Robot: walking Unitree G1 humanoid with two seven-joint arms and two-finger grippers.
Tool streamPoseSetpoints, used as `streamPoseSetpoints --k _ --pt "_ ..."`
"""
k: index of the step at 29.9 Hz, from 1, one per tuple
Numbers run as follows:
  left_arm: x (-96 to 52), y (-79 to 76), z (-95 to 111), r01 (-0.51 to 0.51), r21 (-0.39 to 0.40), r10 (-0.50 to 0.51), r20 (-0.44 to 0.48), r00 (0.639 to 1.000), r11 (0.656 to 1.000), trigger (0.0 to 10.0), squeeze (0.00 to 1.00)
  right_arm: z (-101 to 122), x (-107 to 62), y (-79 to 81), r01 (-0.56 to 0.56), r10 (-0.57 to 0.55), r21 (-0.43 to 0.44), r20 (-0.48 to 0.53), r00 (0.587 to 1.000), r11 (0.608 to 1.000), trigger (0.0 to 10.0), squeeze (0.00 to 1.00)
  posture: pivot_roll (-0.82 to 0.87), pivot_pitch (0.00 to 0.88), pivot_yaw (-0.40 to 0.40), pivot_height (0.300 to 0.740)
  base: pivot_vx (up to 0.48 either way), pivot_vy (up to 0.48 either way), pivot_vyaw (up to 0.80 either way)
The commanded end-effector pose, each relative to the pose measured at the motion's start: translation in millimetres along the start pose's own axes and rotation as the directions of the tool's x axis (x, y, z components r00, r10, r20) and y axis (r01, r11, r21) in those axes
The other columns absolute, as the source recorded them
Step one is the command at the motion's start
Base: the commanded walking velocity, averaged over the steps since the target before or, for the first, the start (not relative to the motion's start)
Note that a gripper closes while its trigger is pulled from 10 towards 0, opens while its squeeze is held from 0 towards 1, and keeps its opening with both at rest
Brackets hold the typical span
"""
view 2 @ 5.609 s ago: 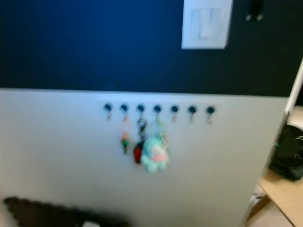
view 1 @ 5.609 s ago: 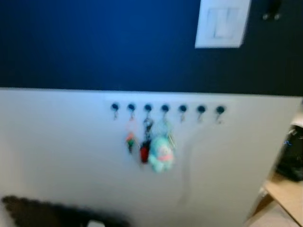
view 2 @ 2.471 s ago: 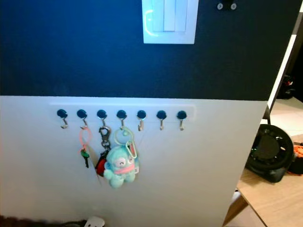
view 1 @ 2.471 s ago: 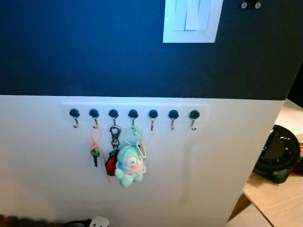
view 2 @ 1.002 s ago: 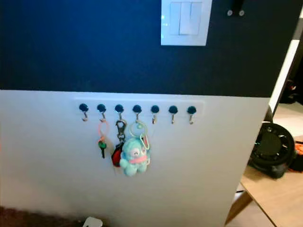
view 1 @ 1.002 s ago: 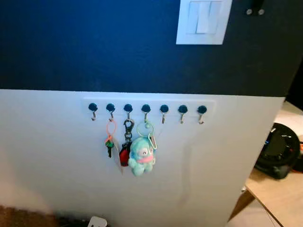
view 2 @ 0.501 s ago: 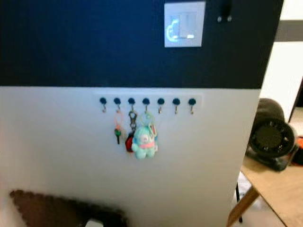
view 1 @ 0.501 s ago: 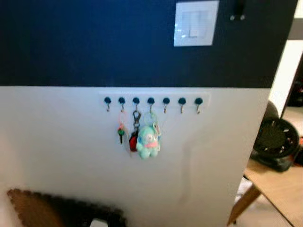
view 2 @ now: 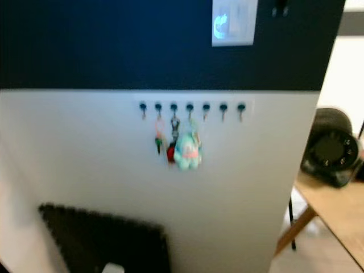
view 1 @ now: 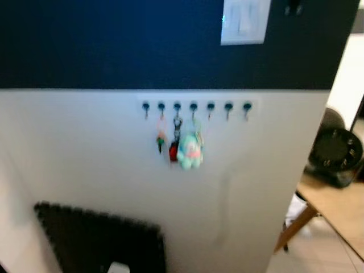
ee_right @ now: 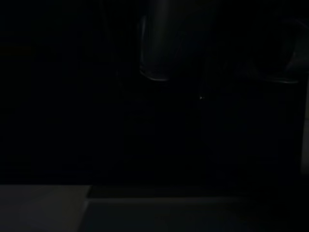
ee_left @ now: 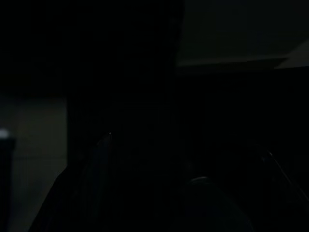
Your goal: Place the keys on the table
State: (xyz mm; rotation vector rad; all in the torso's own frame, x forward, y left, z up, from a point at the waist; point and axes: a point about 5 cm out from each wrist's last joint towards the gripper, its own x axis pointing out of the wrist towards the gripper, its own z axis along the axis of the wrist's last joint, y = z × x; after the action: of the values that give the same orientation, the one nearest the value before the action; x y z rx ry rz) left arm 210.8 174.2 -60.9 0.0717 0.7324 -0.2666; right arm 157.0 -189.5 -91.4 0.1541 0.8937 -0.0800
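Near the bottom left of the frame a dark mat (view 1: 102,239) now fills more of the view, and the whole picture has shifted: the camera has drawn back from the wall, so the hooks look smaller than a second ago. At the right edge sits the wooden table (view 1: 335,207). Farther off, at centre, the keys (view 1: 181,147) hang from the hook rail (view 1: 196,106), untouched. Both wrist views are too dark; I cannot tell either gripper's state.
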Motion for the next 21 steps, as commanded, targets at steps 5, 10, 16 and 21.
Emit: streamPoseSetpoints --k 5,10,16,21 --pt "1.3 1.9 1.8 -0.001 0.027 0.001 -0.019 1.0 1.0 10.0 0.0 3.3 1.2 1.8 -0.004 0.004 0.003 0.008 1.0 1.0 10.0 0.0 0.06 0.0 0.034 0.74 0.0 0.0 0.0" --pt "3.2 -0.2 5.6 0.003 0.044 -0.002 -0.015 1.0 0.999 10.0 0.0 6.2 1.7 0.0 -0.002 0.002 -0.001 0.013 1.0 1.0 10.0 0.0 0.07 0.0 0.026 0.74 0.0 -0.259 0.0" --pt "2.5 -1.0 2.6 -0.001 0.048 0.002 -0.024 1.0 0.999 10.0 0.01 7.0 2.1 0.9 -0.005 0.006 -0.006 0.012 1.0 1.0 10.0 0.0 0.07 0.0 0.023 0.74 0.0 -0.48 0.0" --pt "1.6 1.7 0.8 -0.035 0.02 0.036 -0.024 0.999 0.999 10.0 0.0 8.1 2.7 2.2 -0.012 0.012 -0.006 0.013 1.0 1.0 10.0 0.0 0.08 0.0 0.021 0.74 0.0 -0.115 0.0"
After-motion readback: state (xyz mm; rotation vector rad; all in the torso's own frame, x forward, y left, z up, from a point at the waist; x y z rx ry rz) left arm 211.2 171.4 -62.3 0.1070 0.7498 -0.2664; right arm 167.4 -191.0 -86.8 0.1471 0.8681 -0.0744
